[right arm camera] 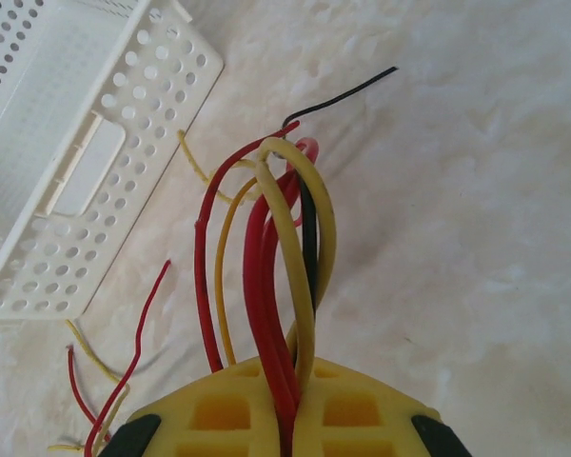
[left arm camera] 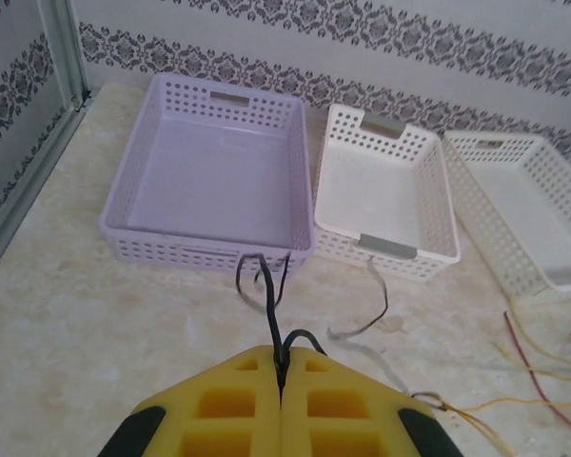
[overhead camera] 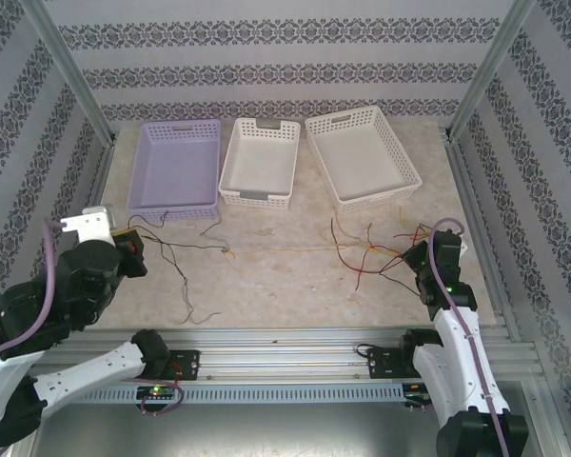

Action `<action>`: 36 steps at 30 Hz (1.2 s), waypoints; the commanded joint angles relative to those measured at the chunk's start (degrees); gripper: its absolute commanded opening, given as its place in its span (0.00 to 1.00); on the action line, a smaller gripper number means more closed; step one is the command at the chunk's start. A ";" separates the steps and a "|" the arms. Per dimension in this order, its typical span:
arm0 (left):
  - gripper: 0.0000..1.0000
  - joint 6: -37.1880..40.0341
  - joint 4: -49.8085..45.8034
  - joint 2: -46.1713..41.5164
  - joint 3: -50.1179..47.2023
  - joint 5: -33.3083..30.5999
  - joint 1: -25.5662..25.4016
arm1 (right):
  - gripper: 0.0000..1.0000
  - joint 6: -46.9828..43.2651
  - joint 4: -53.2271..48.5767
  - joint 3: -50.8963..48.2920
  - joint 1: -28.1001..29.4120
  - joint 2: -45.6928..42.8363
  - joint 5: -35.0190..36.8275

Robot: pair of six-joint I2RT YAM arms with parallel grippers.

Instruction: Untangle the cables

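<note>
While pinched at both ends, the thin, bendy cables (overhead camera: 360, 249) trail across the near side of the smooth, speckled table (overhead camera: 266, 286).
The left gripper (left arm camera: 281, 367) squeezes one black wire (left arm camera: 269, 309) by the holey purple basket (left arm camera: 209, 249); the right gripper (right arm camera: 290, 390) squeezes looped red, yellow and black wires.

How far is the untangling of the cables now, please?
Done: nothing sorted; the purple basket and both white baskets hold nothing. In hand: left gripper shut on a black cable, right gripper on a red-yellow-black bundle. Left: separating that bundle and the strands on the table.
</note>
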 commanded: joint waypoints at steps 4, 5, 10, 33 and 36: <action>0.00 6.68 -4.50 0.21 8.53 -8.77 0.59 | 0.00 0.69 -2.06 0.43 -4.52 -2.85 2.89; 0.00 7.35 -5.55 0.72 10.26 -9.78 0.59 | 0.00 1.47 -2.13 0.15 -5.92 -1.86 1.55; 0.00 9.06 -9.88 2.95 17.33 -13.46 0.59 | 0.00 3.94 -1.78 -0.44 -9.79 1.55 -1.67; 0.00 11.99 3.27 14.20 15.64 -0.46 0.69 | 0.00 -2.02 9.18 3.86 6.82 0.55 -14.34; 0.00 10.73 6.31 15.30 13.87 3.27 0.59 | 0.00 -5.03 10.24 5.95 16.18 3.01 -12.66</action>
